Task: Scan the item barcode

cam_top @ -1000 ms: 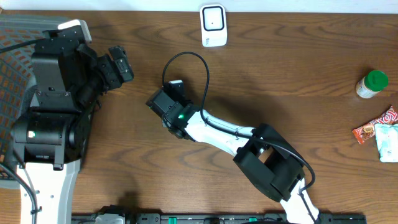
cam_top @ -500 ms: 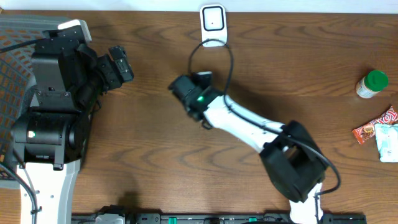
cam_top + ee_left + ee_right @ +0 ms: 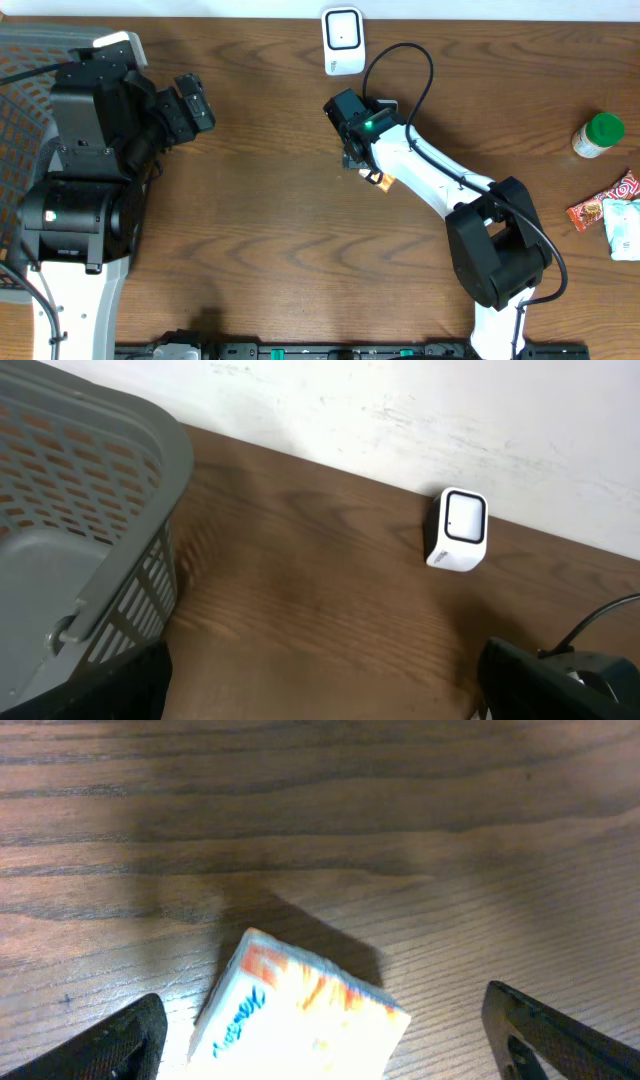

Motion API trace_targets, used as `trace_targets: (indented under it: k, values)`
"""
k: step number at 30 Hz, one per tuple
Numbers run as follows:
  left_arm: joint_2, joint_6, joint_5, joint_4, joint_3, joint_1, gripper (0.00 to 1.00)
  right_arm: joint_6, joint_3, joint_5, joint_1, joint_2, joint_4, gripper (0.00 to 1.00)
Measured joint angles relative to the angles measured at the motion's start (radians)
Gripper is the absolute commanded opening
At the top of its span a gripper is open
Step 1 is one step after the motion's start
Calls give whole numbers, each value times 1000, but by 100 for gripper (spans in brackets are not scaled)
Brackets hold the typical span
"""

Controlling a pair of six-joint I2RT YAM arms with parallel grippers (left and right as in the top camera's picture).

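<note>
**Closing on the packet near the scanner**

My right hand (image 3: 325,1038) has swung across the desk (image 3: 250,230) and is starting to close from wide open, holding nothing. The orange-and-white packet (image 3: 378,180) lies beneath it, near the scanner (image 3: 343,40). I judge the barcode is not yet presented.

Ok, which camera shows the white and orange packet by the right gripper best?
The right wrist view: the packet fills the lower middle, between the right gripper's open fingers, its print blurred. Overhead shows only a small orange bit of it under the right arm. The left wrist view does not show it.
</note>
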Motion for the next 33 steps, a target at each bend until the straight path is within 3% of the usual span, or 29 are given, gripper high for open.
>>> trace_targets:
  k: [4, 6, 23, 33]
  values:
    - [0, 0, 0, 0, 0, 0, 98, -1, 0, -11, -1, -2, 0, 16]
    - [0, 0, 0, 0, 0, 0, 98, -4, 0, -18, -1, -6, -3, 1]
    - [0, 0, 0, 0, 0, 0, 98, 43, -15, -120, -2, -32, -80, 1]
    - [0, 0, 0, 0, 0, 0, 98, 59, -125, -124, -2, -37, 10, 1]
